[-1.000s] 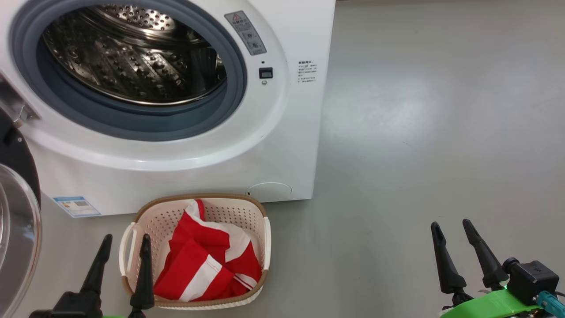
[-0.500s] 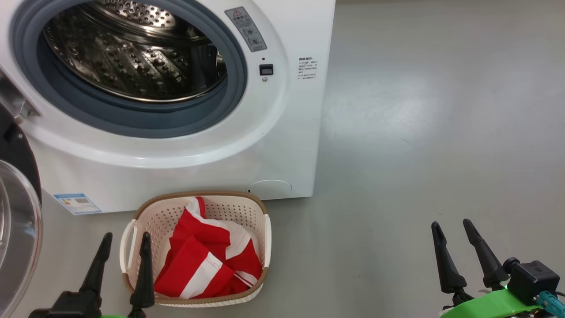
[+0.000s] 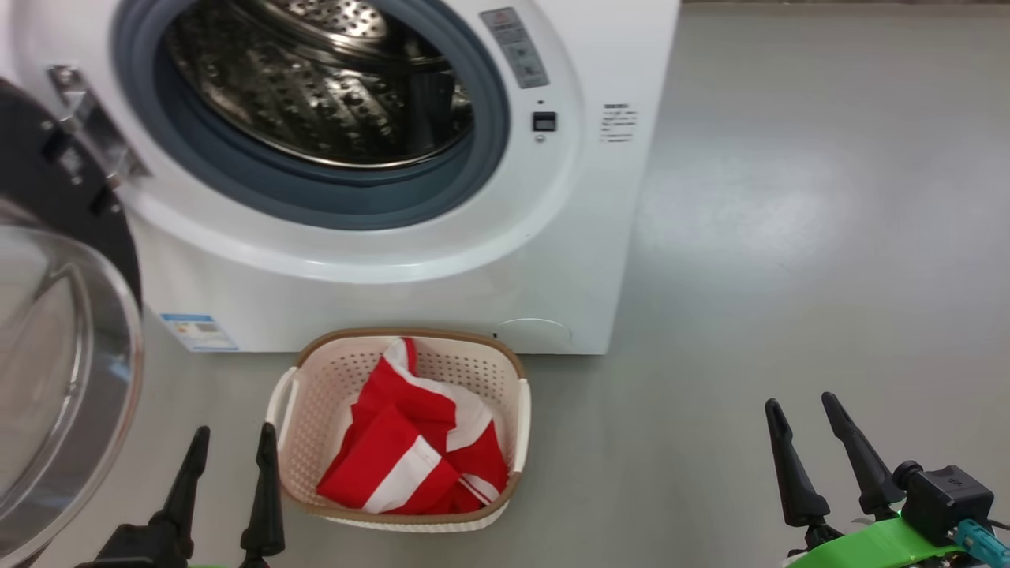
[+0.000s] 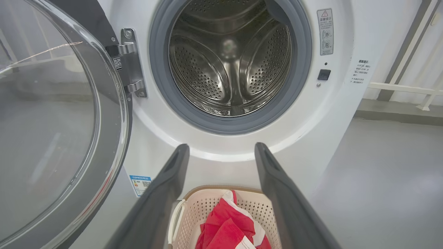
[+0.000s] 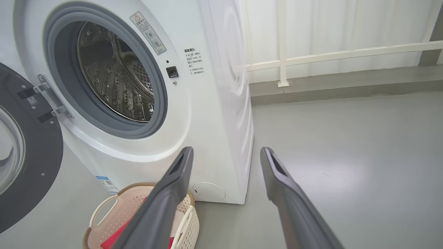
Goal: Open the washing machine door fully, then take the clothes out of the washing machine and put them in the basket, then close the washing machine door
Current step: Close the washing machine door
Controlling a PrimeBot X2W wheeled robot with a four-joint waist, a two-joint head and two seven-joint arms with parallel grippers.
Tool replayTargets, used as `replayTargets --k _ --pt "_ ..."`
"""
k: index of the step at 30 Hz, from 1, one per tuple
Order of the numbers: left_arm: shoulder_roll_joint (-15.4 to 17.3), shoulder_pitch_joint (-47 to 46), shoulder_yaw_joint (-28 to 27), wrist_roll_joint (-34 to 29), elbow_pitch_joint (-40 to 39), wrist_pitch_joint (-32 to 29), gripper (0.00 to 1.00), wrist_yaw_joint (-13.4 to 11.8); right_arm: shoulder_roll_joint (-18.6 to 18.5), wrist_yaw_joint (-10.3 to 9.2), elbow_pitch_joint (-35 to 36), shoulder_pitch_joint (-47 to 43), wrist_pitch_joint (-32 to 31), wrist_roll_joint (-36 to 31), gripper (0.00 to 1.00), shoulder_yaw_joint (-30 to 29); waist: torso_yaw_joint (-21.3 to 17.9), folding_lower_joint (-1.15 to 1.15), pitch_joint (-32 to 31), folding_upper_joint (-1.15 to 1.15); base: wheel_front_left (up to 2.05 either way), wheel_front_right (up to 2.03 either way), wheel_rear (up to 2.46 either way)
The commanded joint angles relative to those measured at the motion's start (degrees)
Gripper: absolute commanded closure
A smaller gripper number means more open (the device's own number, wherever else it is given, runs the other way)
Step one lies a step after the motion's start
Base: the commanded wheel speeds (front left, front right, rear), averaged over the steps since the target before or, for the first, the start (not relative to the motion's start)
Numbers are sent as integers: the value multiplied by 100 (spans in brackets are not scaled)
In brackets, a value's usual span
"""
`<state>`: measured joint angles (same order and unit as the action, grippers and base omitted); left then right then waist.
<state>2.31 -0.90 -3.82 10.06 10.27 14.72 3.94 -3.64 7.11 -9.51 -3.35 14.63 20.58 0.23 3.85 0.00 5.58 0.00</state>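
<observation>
The white washing machine (image 3: 442, 268) stands with its steel drum (image 4: 228, 62) showing nothing inside. The washing machine door (image 3: 47, 347) is swung wide open to the left on its hinge, glass bowl facing me. On the floor in front of the machine sits the cream basket (image 3: 316, 394), and the red and white clothes (image 3: 410, 450) lie in it. My left gripper (image 3: 235, 432) hovers open just left of the basket, holding nothing. My right gripper (image 3: 800, 401) stands open over bare floor far to the right. In the left wrist view my gripper (image 4: 221, 147) is open above the basket (image 4: 197, 211).
Grey floor (image 3: 789, 237) stretches to the right of the machine. A white railing (image 5: 328, 55) and a pale wall run behind it. The open door (image 5: 34, 152) takes up the space left of the basket (image 5: 114, 214).
The head camera has turned left, so the machine and basket sit further right and more of the open door shows. Both grippers stay open and low.
</observation>
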Motion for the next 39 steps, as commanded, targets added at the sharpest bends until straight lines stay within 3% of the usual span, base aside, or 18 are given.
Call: replayTargets --k 1,24,39 --pt "57 28 -146 56 -97 28 0 -65 -108 37 118 112 37 -49 0 151 297 0 -16 0 0 0 0" --pt "57 458 298 257 -95 28 0 -420 -210 37 -64 -114 37 44 0 550 2308 0 -559 0 0 0 0" --pt "57 692 203 508 -486 28 0 -699 -324 37 -236 189 37 119 0 973 2458 0 -459 0 0 0 0"
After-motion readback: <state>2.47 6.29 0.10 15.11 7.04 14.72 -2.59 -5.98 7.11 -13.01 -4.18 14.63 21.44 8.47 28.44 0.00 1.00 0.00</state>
